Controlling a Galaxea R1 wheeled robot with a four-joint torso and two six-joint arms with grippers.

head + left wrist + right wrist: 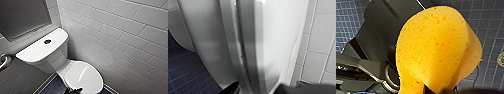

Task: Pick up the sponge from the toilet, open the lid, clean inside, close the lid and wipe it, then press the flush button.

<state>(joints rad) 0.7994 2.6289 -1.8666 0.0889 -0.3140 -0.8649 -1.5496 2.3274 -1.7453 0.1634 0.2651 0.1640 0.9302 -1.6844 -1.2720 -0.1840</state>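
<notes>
The white toilet (53, 58) stands in the corner with its oval lid (83, 75) down. The round dark flush button (47, 41) sits in the middle of the tank top. My left gripper (73, 90) is at the lid's front edge. In the left wrist view it (263, 89) is open, with a dark finger on either side of the lid's rim (250, 50). The orange-yellow sponge (436, 47) is squeezed and bent in my right gripper (439, 91), which is shut on it above the floor.
White tiled walls (120, 37) close in behind and to the right of the toilet. The floor (53, 87) is dark blue small tile, with a round drain (501, 59). A metal grab bar (3, 61) is on the left wall.
</notes>
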